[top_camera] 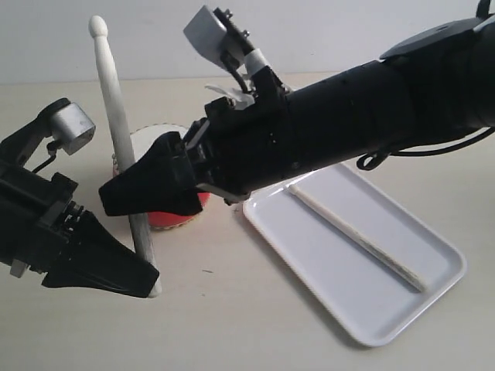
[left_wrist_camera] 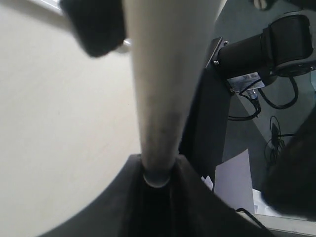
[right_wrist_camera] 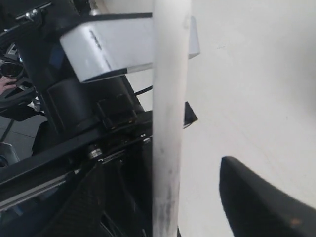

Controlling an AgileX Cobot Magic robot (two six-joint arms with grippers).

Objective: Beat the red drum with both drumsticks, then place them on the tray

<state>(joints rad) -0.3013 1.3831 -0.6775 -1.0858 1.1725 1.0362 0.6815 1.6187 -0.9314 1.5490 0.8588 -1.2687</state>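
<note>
Here, at the left, the black left gripper [top_camera: 143, 274] is clenched on the butt of a thin pale wooden drumstick [top_camera: 116, 124], holding it nearly upright, rounded tip highest. The black right gripper [top_camera: 128, 193], reaching across the middle, is released, jaws wide on either side of that shaft and apparently not pressing it. Behind it sits the small glossy red drum [top_camera: 176, 219], mostly hidden. Further right, the second pale stick [top_camera: 356, 232] lies on the flat white plastic tray [top_camera: 387, 317]. The risk lies in a handover: if the left lets go before the right clamps, the stick would topple onto the drum; both gripping askew could wrench it.
</note>
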